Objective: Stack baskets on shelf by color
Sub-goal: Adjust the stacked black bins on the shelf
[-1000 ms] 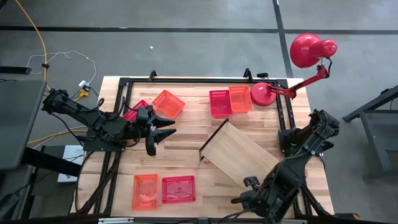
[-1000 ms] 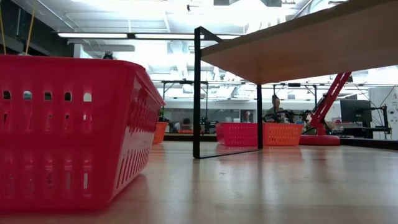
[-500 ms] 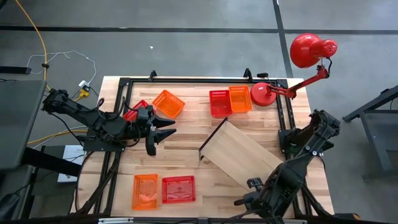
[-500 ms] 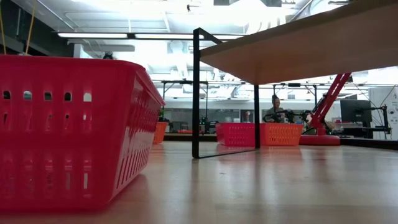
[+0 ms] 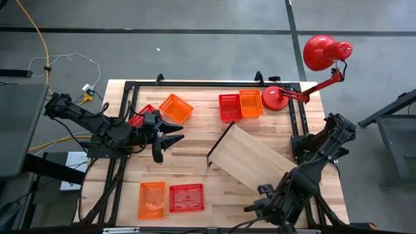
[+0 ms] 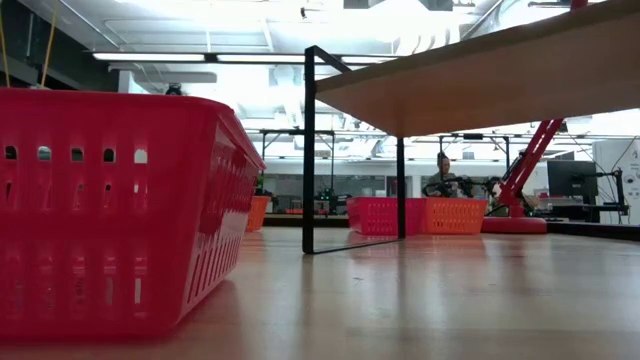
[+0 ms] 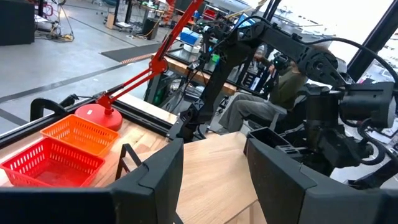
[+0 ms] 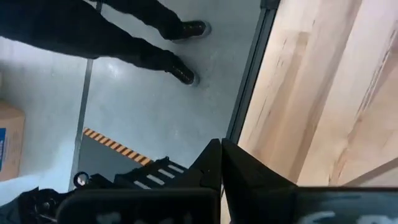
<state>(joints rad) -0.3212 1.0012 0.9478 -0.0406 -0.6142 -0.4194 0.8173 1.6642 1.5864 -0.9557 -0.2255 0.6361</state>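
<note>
- Left gripper (image 5: 170, 138): fingers (image 7: 163, 171) spread, holding nothing, aimed at the shelf (image 5: 250, 158) from its bracket (image 5: 220, 139) side.
- Right gripper (image 8: 221, 163): fingers pressed together, empty, just off the shelf's opposite, bracketless end at the table's (image 5: 188, 162) edge.
- Shelf long axis diagonal on the table; right arm nearer it, probably the one to shift it.
- Baskets away from the shelf: orange basket (image 5: 175, 108) behind the left gripper, red-orange pair (image 5: 240, 105) beyond the bracket, second pair (image 5: 170, 198) on the shelf's near side.
- No readable labels or writing.

Robotics lab: concrete floor (image 5: 195, 58), workbenches (image 6: 320, 215) w/ gear, hazard tape (image 8: 115, 145).
</note>
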